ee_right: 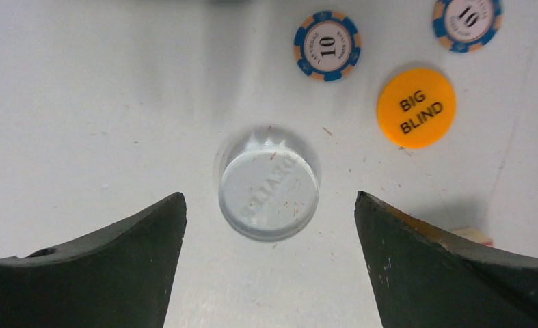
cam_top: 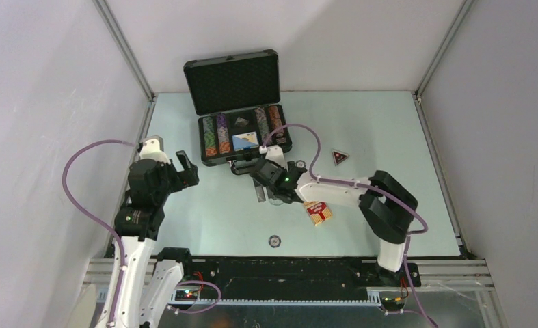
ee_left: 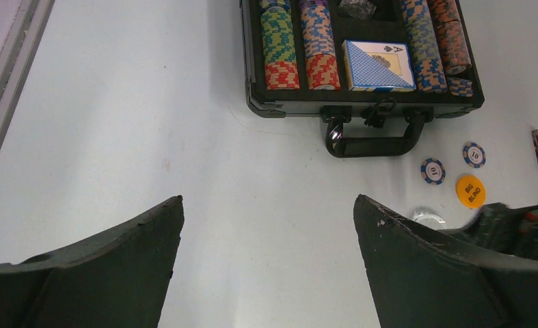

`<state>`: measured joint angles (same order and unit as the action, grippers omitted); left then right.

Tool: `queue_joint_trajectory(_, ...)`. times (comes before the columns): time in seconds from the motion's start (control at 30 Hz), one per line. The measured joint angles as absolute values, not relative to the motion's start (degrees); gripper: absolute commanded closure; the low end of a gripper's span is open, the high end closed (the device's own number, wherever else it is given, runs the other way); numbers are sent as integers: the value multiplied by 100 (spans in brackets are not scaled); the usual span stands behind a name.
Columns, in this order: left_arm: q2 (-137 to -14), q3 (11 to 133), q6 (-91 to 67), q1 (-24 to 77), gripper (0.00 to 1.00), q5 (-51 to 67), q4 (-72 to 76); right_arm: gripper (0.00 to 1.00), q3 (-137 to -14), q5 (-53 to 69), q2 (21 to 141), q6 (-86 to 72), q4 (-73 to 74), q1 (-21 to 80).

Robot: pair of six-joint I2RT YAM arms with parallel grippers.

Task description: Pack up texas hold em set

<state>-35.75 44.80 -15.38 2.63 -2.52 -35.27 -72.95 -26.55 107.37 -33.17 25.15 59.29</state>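
Right gripper [ee_right: 267, 199] is hovering with fingers spread wide, gripping nothing, the clear button [ee_right: 269, 195] lying flat between them, untouched; loose-piece pickup is looking like the current step, next calling for lowering, closing on the thin disc, carrying it to the briefcase [ee_left: 300, 107]; left gripper [ee_left: 268, 201] is gaping wide, empty

- The pale table [cam_top: 361, 130] carries the open black briefcase [cam_top: 233, 82] at its far middle.
- A dark triangular marker [cam_top: 339, 158] lies to the right of the case.
- On the near side of the case, apart from one another, lie a blue chip [ee_right: 327, 46], a second blue chip [ee_right: 467, 17], an orange button [ee_right: 416, 107] and a clear button [ee_right: 269, 193].
- A red-patterned card deck [cam_top: 318, 212] lies right of centre.
- A small round disc [cam_top: 274, 240] sits by the near edge.
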Motion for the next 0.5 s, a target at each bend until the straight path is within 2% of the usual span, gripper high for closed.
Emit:
queue_joint_trajectory(0.27, -3599, 4480, -1535, 283, 2, -248, -3527, 2, -7295, -2950, 9579, -3336, 3048, 5747)
queue_joint_trajectory(0.5, -3597, 4480, -1535, 423, 2, -222, -3527, 1, -6709, -3157, 8912, -4810, 4038, 4840)
